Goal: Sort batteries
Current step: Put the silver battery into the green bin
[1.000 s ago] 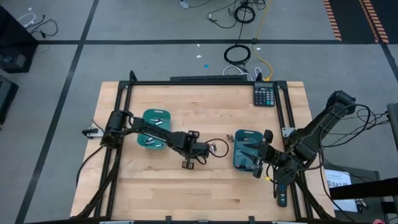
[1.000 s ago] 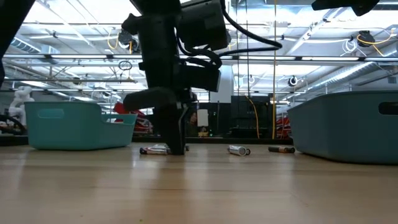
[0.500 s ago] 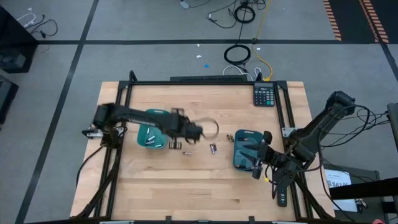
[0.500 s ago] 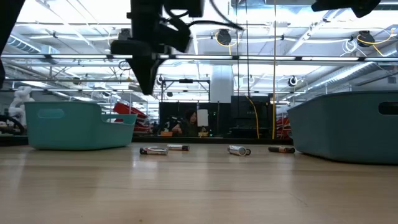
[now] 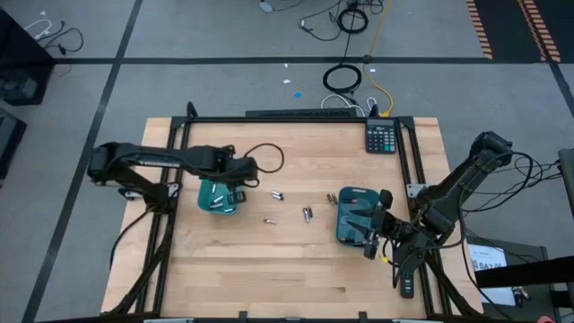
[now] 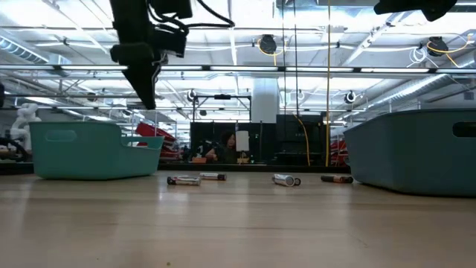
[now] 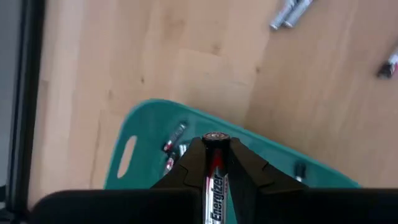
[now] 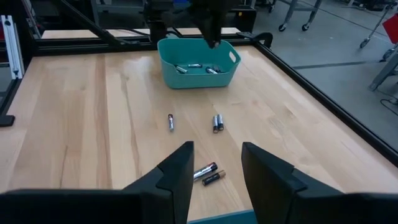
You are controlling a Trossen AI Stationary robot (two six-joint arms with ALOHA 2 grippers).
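My left gripper (image 5: 237, 182) hangs above the left teal tray (image 5: 215, 199), shut on a silver battery (image 7: 215, 177). Several batteries lie in that tray (image 7: 142, 127). In the low view, the left gripper (image 6: 146, 95) is well above the tray's rim (image 6: 91, 126). My right gripper (image 8: 215, 171) is open and waits over the right teal tray (image 5: 352, 215). Several loose batteries lie flat on the wood between the trays: one (image 5: 278, 195) and three pairs (image 5: 330, 197). My left gripper pinches the silver battery between its two fingers (image 7: 249, 171), which come from above and point down. The battery lies along the fingers, and its end cap (image 7: 214, 136) pokes out just past their tips. It is lifted clear, over the left tray.
A calculator (image 5: 381, 136) sits at the far right corner, and a black remote (image 5: 406, 283) lies at the near right just inside the frame rail. Black frame rails (image 5: 177, 157) border the table. Bare wood lies along the near side.
My left gripper rose from the table near its middle, where its fingers stood among the loose batteries. It then swung toward the table's left and now hangs over the left tray with the silver battery lifted clear. The loose batteries kept still.
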